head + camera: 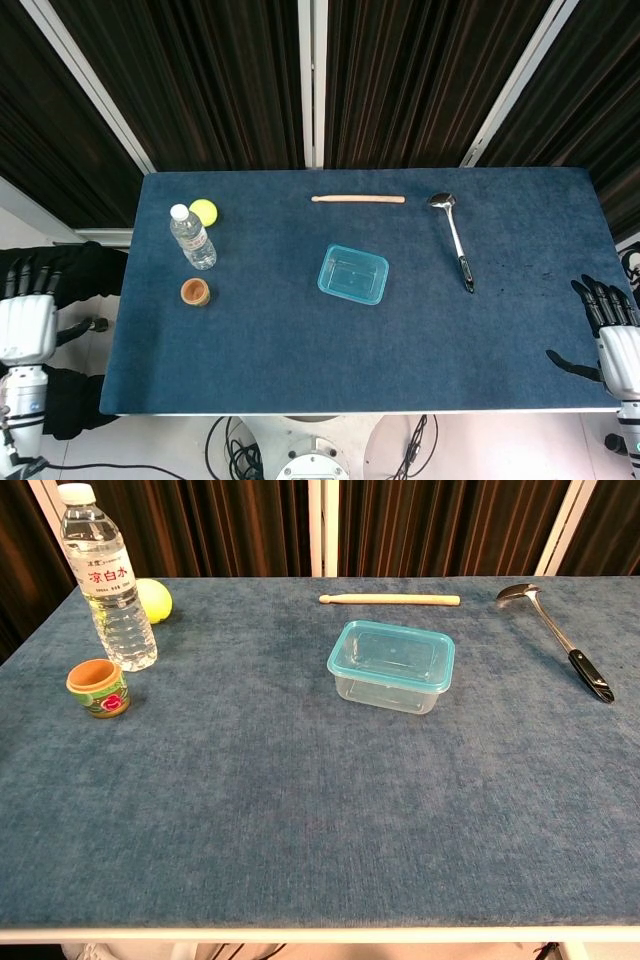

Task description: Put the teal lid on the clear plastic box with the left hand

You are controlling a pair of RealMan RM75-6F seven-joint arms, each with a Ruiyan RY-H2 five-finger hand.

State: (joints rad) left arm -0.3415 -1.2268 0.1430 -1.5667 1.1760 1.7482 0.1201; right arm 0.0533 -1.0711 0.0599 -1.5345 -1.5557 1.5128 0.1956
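Note:
The clear plastic box [353, 275] [391, 667] stands near the table's middle with the teal lid [354, 266] [392, 654] sitting on top of it. My left hand [27, 318] hangs off the table's left side, fingers spread, holding nothing. My right hand [613, 340] is over the table's right edge, fingers apart and empty. Neither hand shows in the chest view.
A water bottle [192, 237] [108, 577], a yellow ball [204, 212] [153, 599] and a small orange cup [195, 292] [98, 688] stand at the left. A wooden stick [358, 199] [390, 599] lies at the back, a ladle [455, 240] [558, 637] at the right.

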